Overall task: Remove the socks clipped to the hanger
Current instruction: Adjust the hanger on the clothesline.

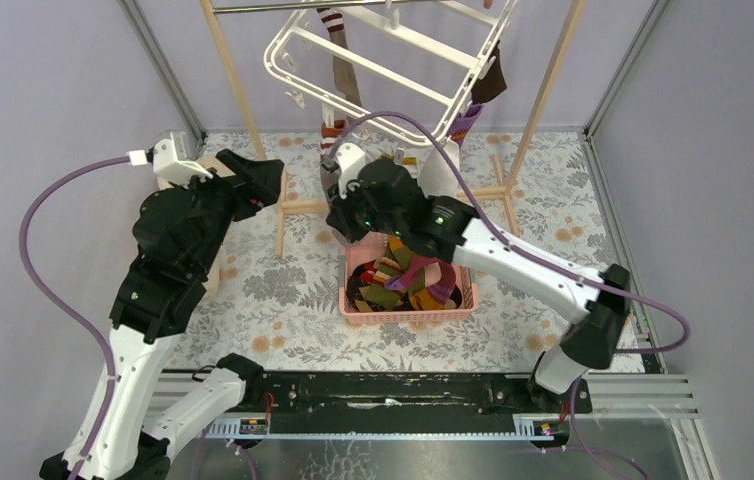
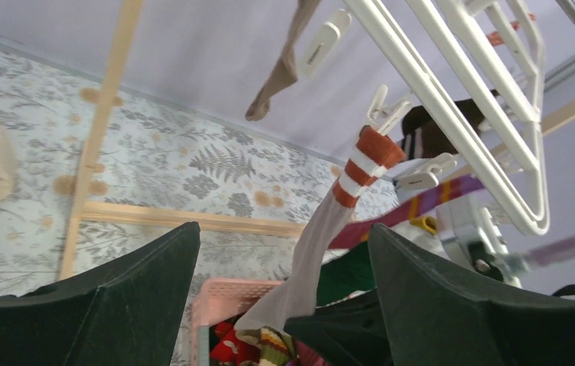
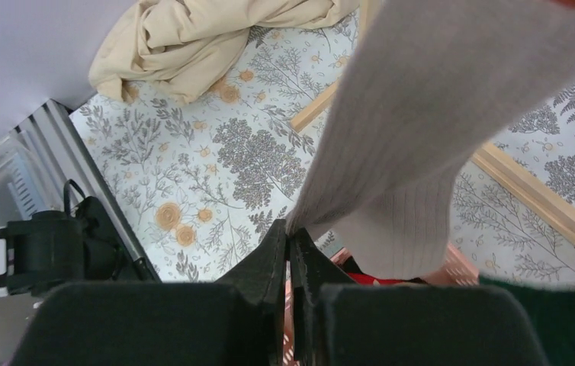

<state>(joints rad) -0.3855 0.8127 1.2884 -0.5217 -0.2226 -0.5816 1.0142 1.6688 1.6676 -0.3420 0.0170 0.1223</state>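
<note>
Open air lies between the left gripper's [image 2: 283, 229] spread fingers, broken only by a grey sock [image 2: 322, 229] dangling from the tilted hanger [image 2: 452, 99]. The wooden frame's [image 2: 101, 114] pole bars the left side; the right arm [image 1: 513, 255] crowds the gap above the pink basket [image 1: 408, 316].

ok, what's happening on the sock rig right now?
The right gripper is shut on the lower end of a grey sock with an orange-striped cuff. That cuff is clipped to the white hanger. The left gripper is open and empty, pointed sideways at the same sock. A few other socks hang from the hanger, and the pink basket below already holds a pile of them.
</note>
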